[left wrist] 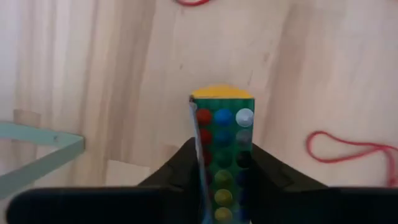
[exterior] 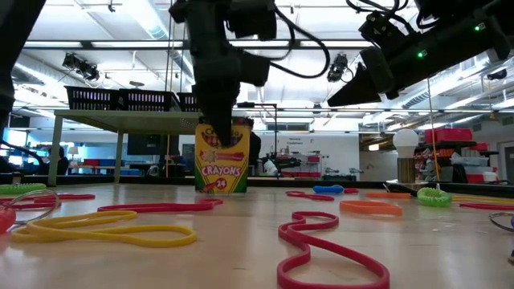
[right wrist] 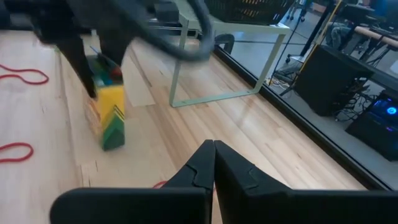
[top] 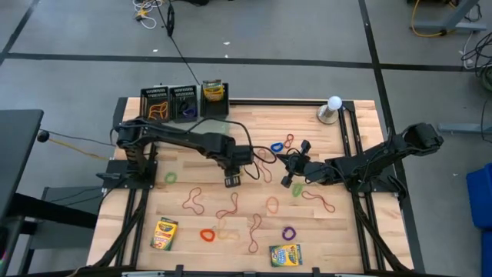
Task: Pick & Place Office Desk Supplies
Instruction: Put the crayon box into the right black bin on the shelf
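Observation:
A yellow-and-green crayon box (exterior: 222, 164) stands upright on its bottom end near the table's middle, top open with the crayon tips (left wrist: 222, 124) showing. My left gripper (top: 233, 181) comes down onto it and is shut on its upper part. My right gripper (top: 287, 181) hovers shut a little to the right with nothing in it (right wrist: 214, 149). Two more crayon boxes (top: 164, 233) (top: 285, 254) lie flat near the front edge. Coloured rubber bands (top: 192, 201) lie scattered over the wood. Black mesh trays (top: 156, 102) stand at the back left. My left gripper pinches the crayon box between its two fingers, one on each broad face just below the open top (left wrist: 202, 155). The fingers (exterior: 215, 120) come from above, pointing steeply down. The box stays upright with its bottom end (exterior: 222, 189) on the table.
A white globe on a grey base (top: 332, 108) stands at the back right. A pale green frame (right wrist: 214, 93) rises at the back edge under the trays. Red and yellow bands (exterior: 112, 233) lie close to the low camera. Bare wood lies around the held box.

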Tool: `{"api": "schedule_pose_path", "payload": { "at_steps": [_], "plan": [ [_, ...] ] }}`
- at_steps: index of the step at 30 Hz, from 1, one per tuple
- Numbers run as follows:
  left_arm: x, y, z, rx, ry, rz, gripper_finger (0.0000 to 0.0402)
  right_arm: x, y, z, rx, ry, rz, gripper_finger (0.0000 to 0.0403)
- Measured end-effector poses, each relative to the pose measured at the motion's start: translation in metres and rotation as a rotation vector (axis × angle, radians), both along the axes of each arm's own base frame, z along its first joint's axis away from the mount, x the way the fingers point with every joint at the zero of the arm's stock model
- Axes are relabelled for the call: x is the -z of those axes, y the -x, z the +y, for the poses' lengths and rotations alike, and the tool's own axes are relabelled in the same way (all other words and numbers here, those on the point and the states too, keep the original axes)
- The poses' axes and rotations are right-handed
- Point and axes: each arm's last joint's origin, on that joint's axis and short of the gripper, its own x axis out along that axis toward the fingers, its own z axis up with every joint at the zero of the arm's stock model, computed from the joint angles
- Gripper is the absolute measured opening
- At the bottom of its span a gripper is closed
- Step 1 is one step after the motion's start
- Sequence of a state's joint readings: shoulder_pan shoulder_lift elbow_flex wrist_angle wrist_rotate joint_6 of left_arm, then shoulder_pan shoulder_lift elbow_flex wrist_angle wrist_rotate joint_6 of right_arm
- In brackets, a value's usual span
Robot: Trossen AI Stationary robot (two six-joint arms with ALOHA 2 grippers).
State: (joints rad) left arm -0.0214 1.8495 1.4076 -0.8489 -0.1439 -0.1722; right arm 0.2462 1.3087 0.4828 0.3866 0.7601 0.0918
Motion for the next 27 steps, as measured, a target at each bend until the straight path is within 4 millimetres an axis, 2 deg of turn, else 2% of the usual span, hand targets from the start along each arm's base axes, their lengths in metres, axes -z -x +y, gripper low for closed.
{"api": "schedule_pose_path", "payload": {
  "at_steps": [2,4,7,12,15,18,22,27],
  "plan": [
    [-0.012,0.002,0.001,0.027,0.011,-0.009,0.0088,0.0,0.0,0.0,0.0,0.001,0.001,0.0011],
    [-0.031,0.005,0.001,0.057,-0.003,-0.014,0.0088,0.0,0.0,0.0,0.0,0.002,0.001,0.0011],
    [-0.071,0.015,0.001,0.12,-0.029,-0.026,0.0088,0.0,0.0,0.0,-0.001,0.001,0.001,0.0011],
    [-0.149,0.04,0.006,0.197,-0.1,-0.076,0.0088,0.0,0.0,0.0,-0.001,0.002,0.001,0.0011],
    [-0.191,0.057,0.02,0.187,-0.178,-0.12,0.0088,0.0,0.0,0.0,-0.001,0.001,-0.002,0.0011],
    [-0.221,0.07,0.042,0.179,-0.25,-0.164,0.0089,0.0,0.0,0.0,-0.001,0.001,-0.005,0.0011],
    [-0.239,0.085,0.08,0.153,-0.318,-0.167,0.009,-0.001,-0.001,0.0,-0.009,-0.006,-0.008,0.0011],
    [-0.233,0.101,0.124,0.133,-0.32,-0.063,0.0091,-0.001,-0.001,0.0,-0.016,-0.015,-0.011,0.0011]
  ]
}}
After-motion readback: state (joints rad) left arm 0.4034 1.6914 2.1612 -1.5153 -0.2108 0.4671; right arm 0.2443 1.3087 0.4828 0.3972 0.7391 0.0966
